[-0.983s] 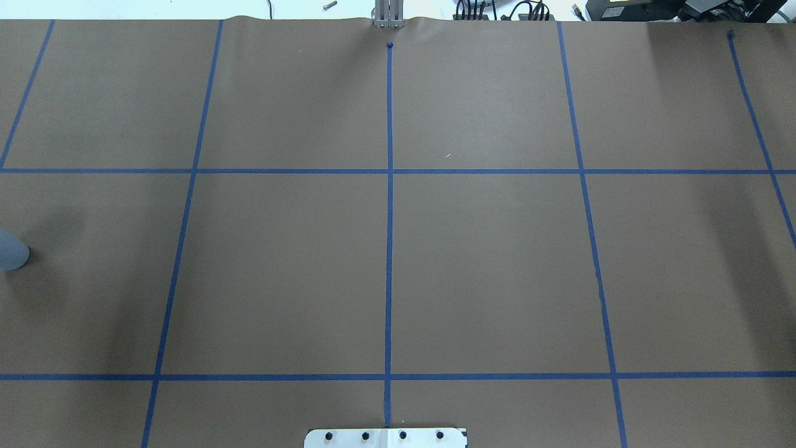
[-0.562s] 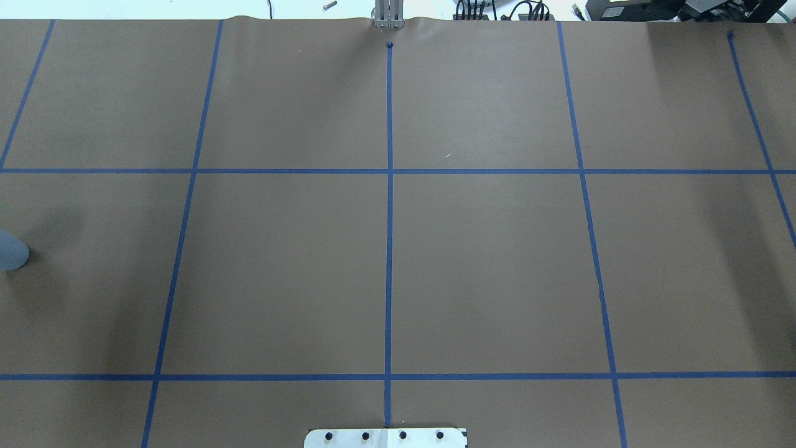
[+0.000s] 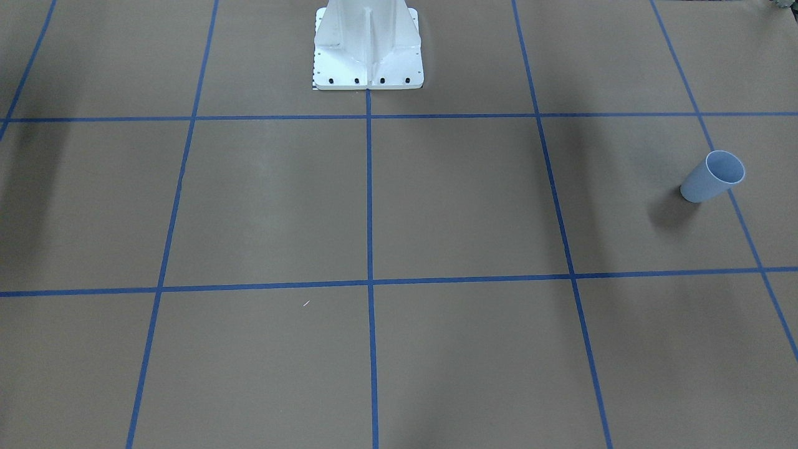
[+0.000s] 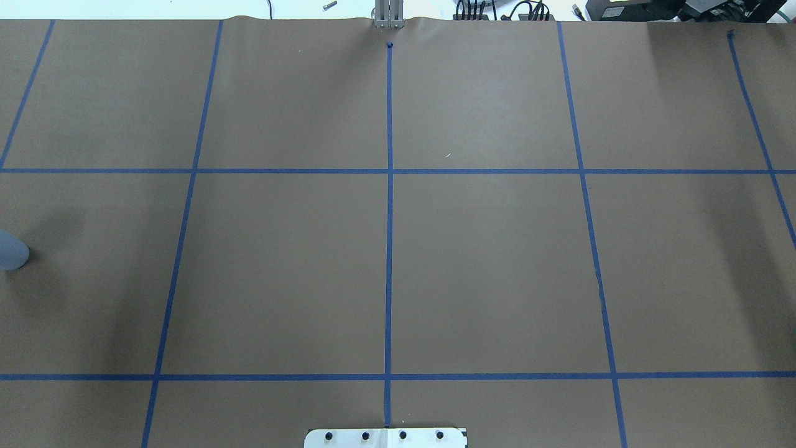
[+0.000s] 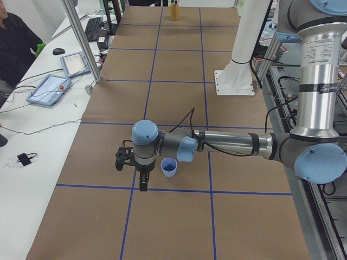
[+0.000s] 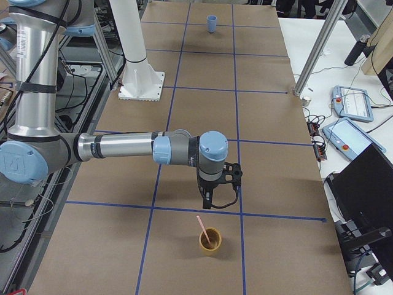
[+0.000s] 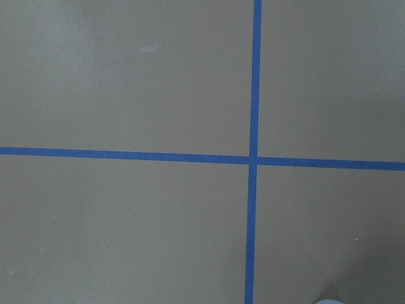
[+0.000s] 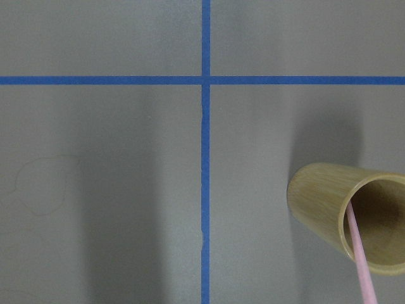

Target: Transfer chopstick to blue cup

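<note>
The blue cup (image 3: pixel 714 176) stands upright and empty near the table's left end; it also shows in the exterior left view (image 5: pixel 169 167), far off in the exterior right view (image 6: pixel 212 23), and as a sliver at the overhead view's left edge (image 4: pixel 9 250). One pale pink chopstick (image 8: pixel 361 259) leans in a bamboo cup (image 8: pixel 354 215) at the right end, also in the exterior right view (image 6: pixel 202 225). My left gripper (image 5: pixel 142 183) points down just beside the blue cup. My right gripper (image 6: pixel 209 201) hangs a little short of the bamboo cup (image 6: pixel 209 241). I cannot tell whether either is open.
The brown paper table carries a grid of blue tape lines (image 4: pixel 389 186). The white robot base (image 3: pixel 368 50) stands at the middle of the robot's side. Metal posts, tablets and cables lie along the operators' side (image 6: pixel 353 117). A person sits at the far-left desk (image 5: pixel 13 43).
</note>
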`<state>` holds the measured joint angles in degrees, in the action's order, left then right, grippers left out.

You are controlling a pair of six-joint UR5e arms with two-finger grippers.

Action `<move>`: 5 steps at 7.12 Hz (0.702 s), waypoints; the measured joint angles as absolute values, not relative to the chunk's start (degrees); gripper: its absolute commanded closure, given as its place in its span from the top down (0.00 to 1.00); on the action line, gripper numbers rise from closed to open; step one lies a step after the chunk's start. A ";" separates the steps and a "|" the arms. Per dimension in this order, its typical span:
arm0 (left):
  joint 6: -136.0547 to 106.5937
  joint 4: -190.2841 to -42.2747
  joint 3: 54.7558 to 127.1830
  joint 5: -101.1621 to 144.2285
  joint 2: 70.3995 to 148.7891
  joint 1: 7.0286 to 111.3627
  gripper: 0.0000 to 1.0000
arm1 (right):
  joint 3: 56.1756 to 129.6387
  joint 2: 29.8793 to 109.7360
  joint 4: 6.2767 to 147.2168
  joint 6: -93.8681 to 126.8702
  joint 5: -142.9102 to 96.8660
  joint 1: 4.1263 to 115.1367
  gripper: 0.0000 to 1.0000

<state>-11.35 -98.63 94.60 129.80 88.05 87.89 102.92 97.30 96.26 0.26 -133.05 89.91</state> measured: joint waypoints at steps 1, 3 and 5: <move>-11.34 -98.71 94.49 129.76 88.06 87.86 0.98 | 102.92 97.29 96.25 0.26 -133.01 89.91 1.00; -11.34 -98.87 94.57 129.79 88.09 87.82 0.98 | 102.92 97.30 96.20 0.26 -133.00 89.91 1.00; -11.70 -99.06 94.60 129.75 88.25 87.71 0.98 | 102.92 97.24 96.23 0.26 -133.06 89.91 1.00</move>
